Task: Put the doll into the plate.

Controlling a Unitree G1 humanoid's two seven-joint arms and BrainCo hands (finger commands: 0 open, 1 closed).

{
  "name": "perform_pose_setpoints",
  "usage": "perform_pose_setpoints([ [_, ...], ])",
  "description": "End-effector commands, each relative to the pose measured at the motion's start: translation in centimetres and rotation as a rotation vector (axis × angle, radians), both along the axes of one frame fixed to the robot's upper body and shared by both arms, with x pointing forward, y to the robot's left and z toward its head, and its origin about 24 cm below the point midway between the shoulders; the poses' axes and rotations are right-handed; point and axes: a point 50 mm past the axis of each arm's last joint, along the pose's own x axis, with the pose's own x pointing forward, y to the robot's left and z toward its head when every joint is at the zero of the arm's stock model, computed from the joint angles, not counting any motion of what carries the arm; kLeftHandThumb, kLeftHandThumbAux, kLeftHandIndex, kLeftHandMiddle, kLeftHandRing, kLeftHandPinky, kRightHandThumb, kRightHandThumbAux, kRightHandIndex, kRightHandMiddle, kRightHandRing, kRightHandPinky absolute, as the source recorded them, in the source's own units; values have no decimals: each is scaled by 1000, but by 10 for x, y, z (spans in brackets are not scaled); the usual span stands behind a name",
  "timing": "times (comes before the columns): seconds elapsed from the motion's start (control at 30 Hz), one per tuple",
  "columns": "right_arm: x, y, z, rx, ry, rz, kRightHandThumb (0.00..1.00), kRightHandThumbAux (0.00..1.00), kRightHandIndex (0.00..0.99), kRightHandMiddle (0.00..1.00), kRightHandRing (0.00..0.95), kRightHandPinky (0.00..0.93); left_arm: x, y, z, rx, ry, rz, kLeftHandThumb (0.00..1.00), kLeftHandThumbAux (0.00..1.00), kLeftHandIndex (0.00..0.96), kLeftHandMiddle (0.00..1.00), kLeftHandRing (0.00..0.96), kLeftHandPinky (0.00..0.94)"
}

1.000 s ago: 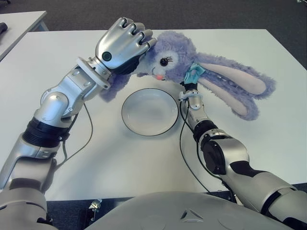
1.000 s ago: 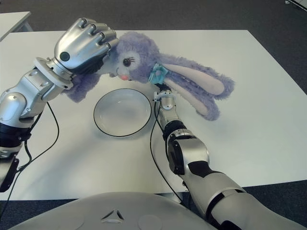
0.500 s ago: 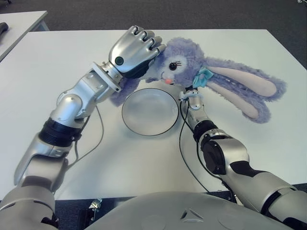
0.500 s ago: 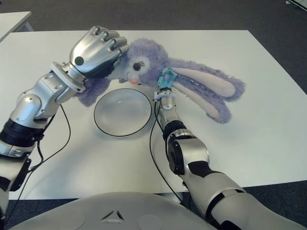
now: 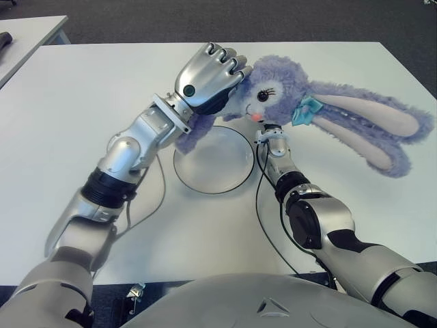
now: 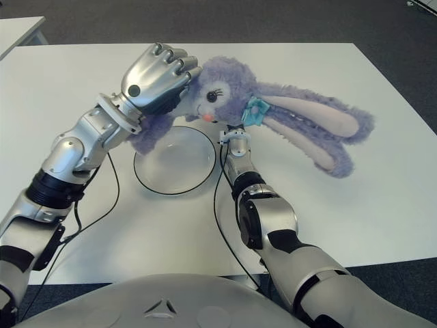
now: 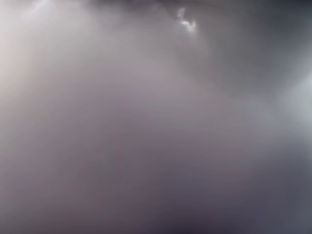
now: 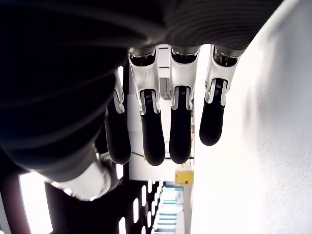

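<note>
While the left robot hand (image 5: 208, 72) grips it, the fluffy purple long-eared doll (image 5: 321, 116) overhangs the plate (image 5: 213, 167).

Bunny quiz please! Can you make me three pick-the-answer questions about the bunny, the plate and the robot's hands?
1. Where is the bunny now?
A. Lying flat inside the plate
B. Held up at the plate's far edge, ears trailing to the robot's right
C. On the floor

2. What colour is the bunny's bow?
A. Red
B. Yellow
C. Light blue

3. What is the left hand doing?
A. Gripping the bunny's head
B. Hanging open over the table
C. Holding the plate

Answers:
1 B: the eye views show the bunny's body hanging over the far rim of the plate, which holds nothing yet.
2 C: a light blue bow sits by its ear.
3 A: its fingers curl over the bunny's head, while the right hand is open above the table.
</note>
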Motion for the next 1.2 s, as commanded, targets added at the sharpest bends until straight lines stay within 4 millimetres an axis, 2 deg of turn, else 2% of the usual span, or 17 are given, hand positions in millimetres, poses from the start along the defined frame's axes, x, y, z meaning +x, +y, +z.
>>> perform_pose_setpoints([
  [0.03, -73, 6, -104, 22, 464, -3, 696, 734, 419, 390, 357, 311, 5, -3, -18, -34, 21, 16, 847, 666, 408, 556, 809, 829],
  [0.3, -74, 5, -104, 31, 462, 2, 698, 734, 418, 387, 355, 319, 5, -1, -29, -71, 48, 21, 846, 667, 405, 554, 803, 822],
  [0.57, -74, 4, -105, 64, 469, -1, 702, 734, 417, 382, 348, 309, -7, 1, -50, -131, 119, 31, 846, 667, 402, 549, 802, 821],
  [0.93, -74, 3, -106, 94, 481, -6, 704, 733, 416, 365, 336, 299, -15, 3, -66, -155, 151, 79, 847, 667, 401, 548, 802, 823],
  [1.2, -74, 3, -105, 82, 470, -17, 705, 734, 416, 365, 340, 303, -21, 10, -70, -130, 168, 121, 848, 667, 400, 548, 803, 824],
])
